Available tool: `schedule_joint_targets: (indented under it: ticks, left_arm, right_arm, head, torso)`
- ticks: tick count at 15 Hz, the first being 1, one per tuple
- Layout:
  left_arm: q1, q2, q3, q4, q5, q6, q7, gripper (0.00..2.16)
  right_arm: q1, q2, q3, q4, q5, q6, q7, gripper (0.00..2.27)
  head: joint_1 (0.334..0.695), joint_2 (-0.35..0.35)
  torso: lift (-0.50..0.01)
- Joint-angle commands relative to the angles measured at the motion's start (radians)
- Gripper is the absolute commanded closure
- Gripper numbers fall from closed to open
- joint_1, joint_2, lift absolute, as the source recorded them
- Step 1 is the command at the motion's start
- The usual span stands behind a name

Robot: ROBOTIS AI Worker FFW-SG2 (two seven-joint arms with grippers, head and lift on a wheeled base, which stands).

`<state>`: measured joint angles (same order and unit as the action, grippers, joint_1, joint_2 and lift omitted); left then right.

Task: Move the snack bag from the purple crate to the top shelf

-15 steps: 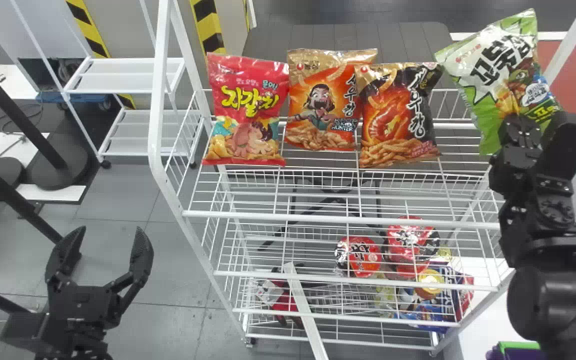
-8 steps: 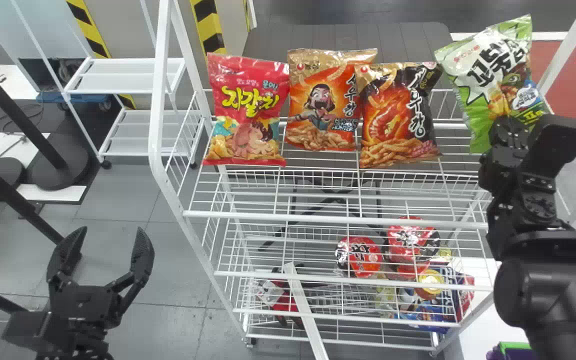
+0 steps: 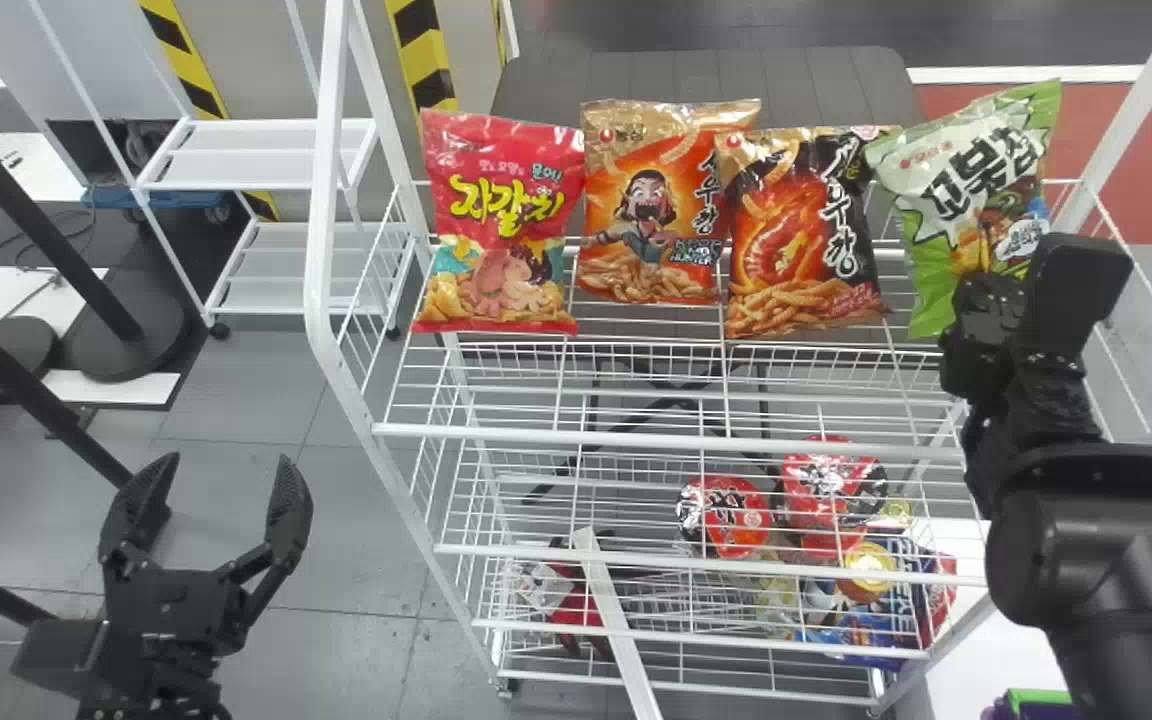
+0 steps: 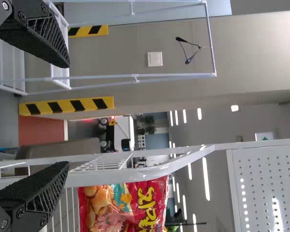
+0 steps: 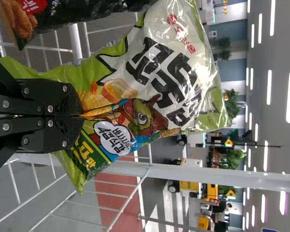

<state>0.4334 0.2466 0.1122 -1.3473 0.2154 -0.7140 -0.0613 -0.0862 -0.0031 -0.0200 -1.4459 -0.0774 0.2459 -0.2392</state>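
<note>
Upper left of the frame: a low white cart with slatted shelves stands on the grey floor, behind and apart from the main rack.

Lower left: the left gripper is parked in front of the floor area, its two fingers wide apart and nothing between them. Its position matches the earlier frames.

Upper middle: on the top level of the white wire rack, three bags are set in a row, namely a red bag with yellow lettering, an orange and gold bag and an orange and black bag.

Lower middle to lower right: two round red and black packages lie on a lower level.

Upper right: the green and white snack bag is at the top shelf, tilted, just beside the orange and black bag; contact with the shelf cannot be told. The right gripper is closed on its lower part, fingers pinched together on the film. Compared with the earlier frames, bag and gripper are further left, and the bag sits lower and less tilted.

Lower right corner: a purple item with a green edge is partly visible.
</note>
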Motion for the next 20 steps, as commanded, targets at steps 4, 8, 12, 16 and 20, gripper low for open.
schedule_joint_targets:
  ticks: [4, 8, 12, 16, 20]
  left_arm:
    - [-0.002, 0.003, -0.002, 0.002, 0.001, -0.001, 0.000, 0.10]
    - [-0.004, 0.005, -0.005, 0.002, 0.001, 0.002, 0.000, 0.10]
    - [-0.002, 0.008, -0.008, 0.002, 0.001, -0.001, 0.000, 0.10]
    - [-0.002, 0.008, -0.011, -0.001, 0.001, -0.001, 0.000, 0.10]
    - [-0.001, 0.010, -0.011, -0.001, 0.002, -0.014, 0.000, 0.10]
  right_arm:
    - [-0.007, 0.004, 0.003, 0.001, -0.001, 0.057, 0.000, 1.74]
    - [-0.001, 0.004, 0.009, -0.002, -0.002, 0.063, 0.000, 1.52]
    - [0.031, 0.004, 0.006, -0.057, -0.009, 0.060, 0.008, 0.18]
    - [0.069, 0.004, -0.005, -0.120, -0.024, 0.063, 0.014, 0.16]
    - [0.120, 0.004, 0.002, -0.206, -0.027, 0.063, 0.014, 0.16]
  head:
    - [0.695, 0.105]
    - [0.695, 0.106]
    - [0.695, 0.110]
    - [0.695, 0.107]
    - [0.695, 0.103]
  torso:
    - [0.009]
    - [0.009]
    - [0.009]
    - [0.009]
    - [0.009]
